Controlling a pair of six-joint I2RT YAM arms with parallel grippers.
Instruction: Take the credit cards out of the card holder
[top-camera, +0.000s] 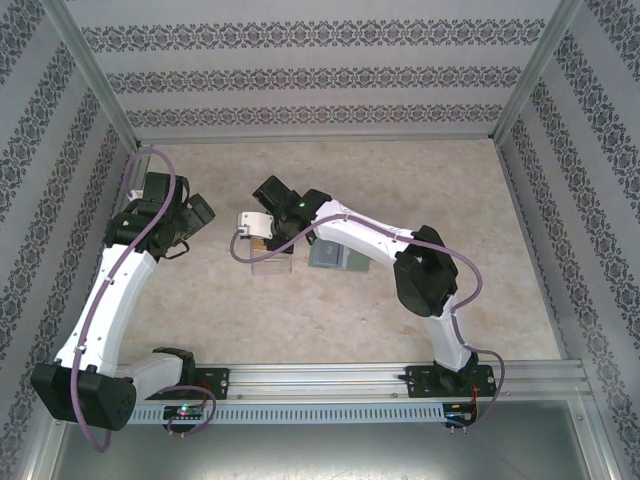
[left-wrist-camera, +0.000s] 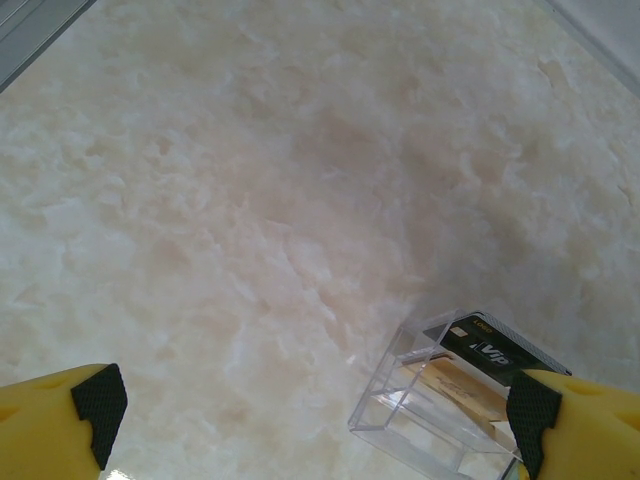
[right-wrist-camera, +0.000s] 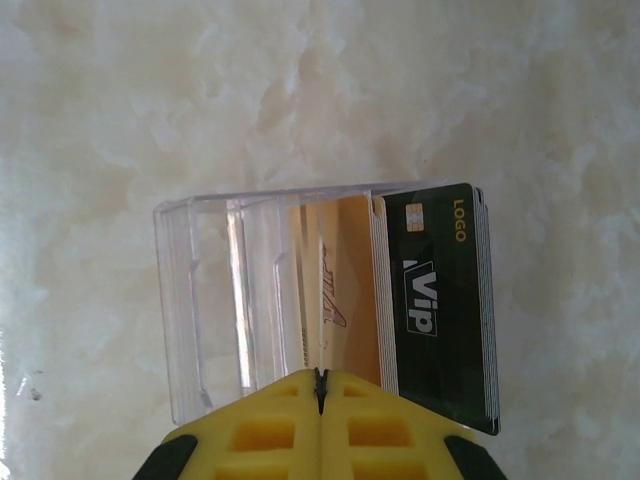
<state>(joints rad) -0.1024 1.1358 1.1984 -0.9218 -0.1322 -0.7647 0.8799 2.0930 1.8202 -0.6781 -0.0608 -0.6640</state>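
Although the right claw hangs clenched on nothing over the clear plastic box with its black VIP card, the card holder lies on the counter just beside that box, to its right from overhead, partly under that arm's forearm. The right claw is the nearer. The left claw, spread wide and empty, sits to the left of the box from overhead. The card holder's long axis is too small to tell.

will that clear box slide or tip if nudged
Likely slides: the clear box sits on a smooth table. Probably light and rigid, given its thin clear walls. The cards sit at one end, so it may pivot.
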